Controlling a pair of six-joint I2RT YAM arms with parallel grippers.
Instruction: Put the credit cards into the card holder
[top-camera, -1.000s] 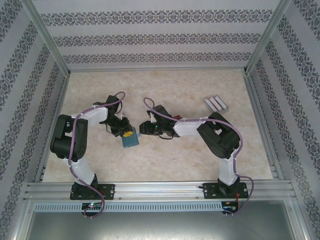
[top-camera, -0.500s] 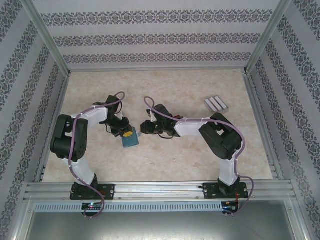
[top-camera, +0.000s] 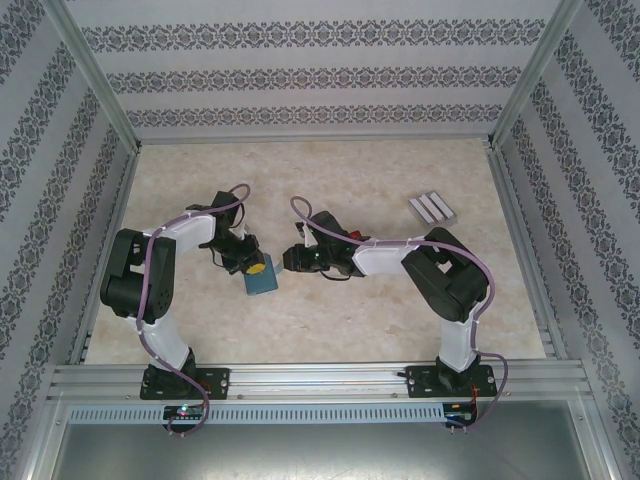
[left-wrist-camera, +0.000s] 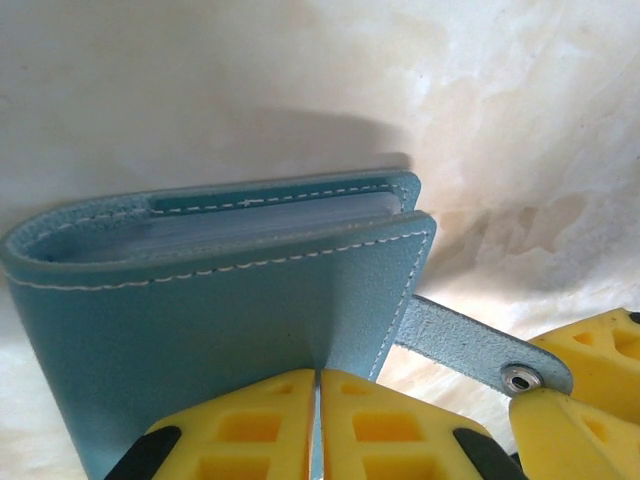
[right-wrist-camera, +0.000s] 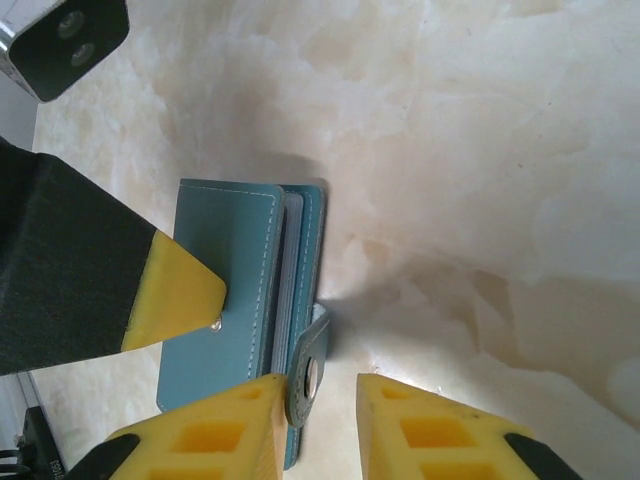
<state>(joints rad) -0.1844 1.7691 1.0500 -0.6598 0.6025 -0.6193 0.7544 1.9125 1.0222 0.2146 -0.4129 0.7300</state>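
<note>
Card holder (top-camera: 263, 284) lies flat on the table (top-camera: 380, 330), mid-depth, a bit left of centre, between the two arms. It's well apart from the side rails (top-camera: 520, 250) and the back wall. Bare marble-look top all round it, most room toward the far side and the right. Grey ribbed block (top-camera: 432, 208) sits far right, well apart.

Holder is folded, teal cover up. It reads near-square from above, slightly skewed to the table edges. In the right wrist view the longer side runs along that gripper's pointing direction. Fold on one side, opening edge opposite, clear sleeves (left-wrist-camera: 260, 225) showing between the covers. Snap tab (right-wrist-camera: 308, 365) sticks out past the opening edge, toward the right gripper.

Left gripper (left-wrist-camera: 320, 385): fingers pressed together, tips down on the top cover near its edge.

Right gripper (right-wrist-camera: 322, 385): fingers slightly spread, straddling the tab. Tab is just beside one finger with a gap to the other, so not clamped.
</note>
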